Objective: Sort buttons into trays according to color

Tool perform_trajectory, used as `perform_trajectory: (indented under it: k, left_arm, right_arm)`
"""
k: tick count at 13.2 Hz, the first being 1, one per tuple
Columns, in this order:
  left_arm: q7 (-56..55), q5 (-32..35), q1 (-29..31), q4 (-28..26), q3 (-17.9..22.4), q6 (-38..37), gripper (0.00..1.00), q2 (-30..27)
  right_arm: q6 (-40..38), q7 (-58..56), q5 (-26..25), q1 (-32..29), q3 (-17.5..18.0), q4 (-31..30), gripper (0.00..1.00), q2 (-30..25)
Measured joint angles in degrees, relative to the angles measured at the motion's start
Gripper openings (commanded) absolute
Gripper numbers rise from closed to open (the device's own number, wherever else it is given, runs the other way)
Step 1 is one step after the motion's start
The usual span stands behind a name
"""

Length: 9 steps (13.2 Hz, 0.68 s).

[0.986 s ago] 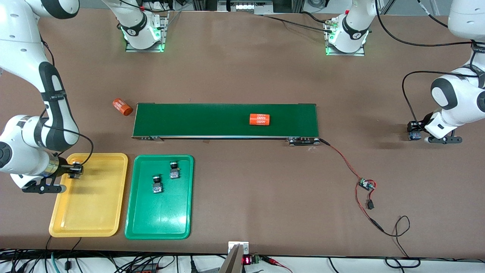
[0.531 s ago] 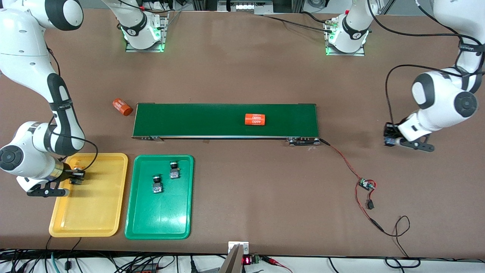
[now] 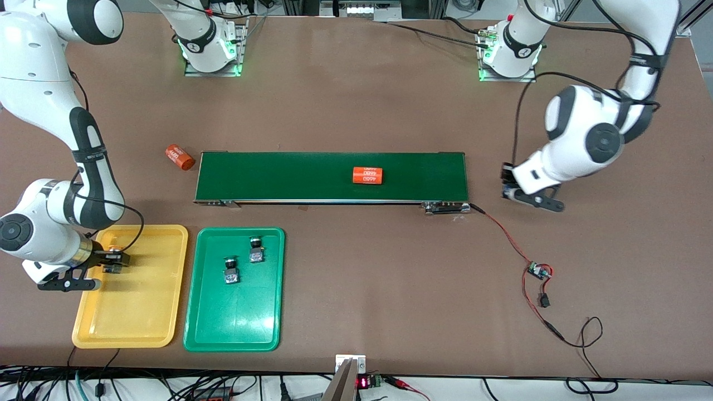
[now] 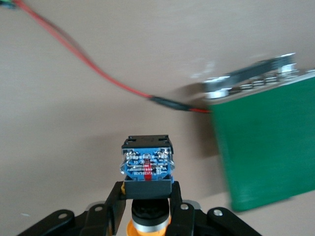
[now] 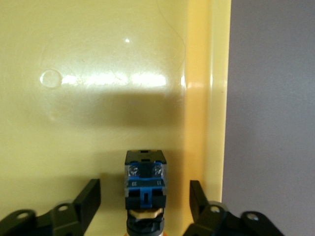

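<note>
A button (image 5: 145,183) with a yellow-orange cap lies in the yellow tray (image 3: 139,312), close to its rim at the right arm's end. My right gripper (image 5: 145,201) straddles it, open, with both fingers clear of its body. In the front view that gripper (image 3: 114,259) is low over the tray. My left gripper (image 4: 146,196) is shut on another yellow-orange-capped button (image 4: 147,164). It hangs over the bare table by the belt's end at the left arm's side (image 3: 507,189). Two buttons (image 3: 255,249) (image 3: 230,270) lie in the green tray (image 3: 239,323).
A long dark-green conveyor belt (image 3: 278,175) carries an orange cylinder (image 3: 368,175). A second orange cylinder (image 3: 179,157) lies on the table off the belt's end toward the right arm. A red-black wire with a small circuit board (image 3: 539,270) runs from the belt's other end.
My right gripper has opened and let go of its button in the yellow tray. The left arm has carried its button toward the belt. The cylinder on the belt drifted toward the right arm's end.
</note>
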Motion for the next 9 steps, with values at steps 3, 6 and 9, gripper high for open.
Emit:
perform_trajectory:
  k: [3, 6, 9]
  left_arm:
    - [-14.14, 0.00, -2.56, -0.03, -5.46, -0.24, 0.00, -0.84]
    - [-23.92, 0.00, -7.09, -0.42, -6.28, 0.25, 0.01, -0.34]
    - [-25.47, 0.00, -8.87, -0.91, -6.29, 2.78, 0.02, 1.50]
  right_arm:
    - [-5.49, 0.06, 0.03, 0.45, 0.50, 0.15, 1.00, -1.94]
    - [-14.09, 0.73, 3.80, 0.87, 1.98, 0.12, 1.00, -6.35]
    - [-24.21, 7.24, 6.07, 3.29, 3.68, -0.07, 1.00, -12.66]
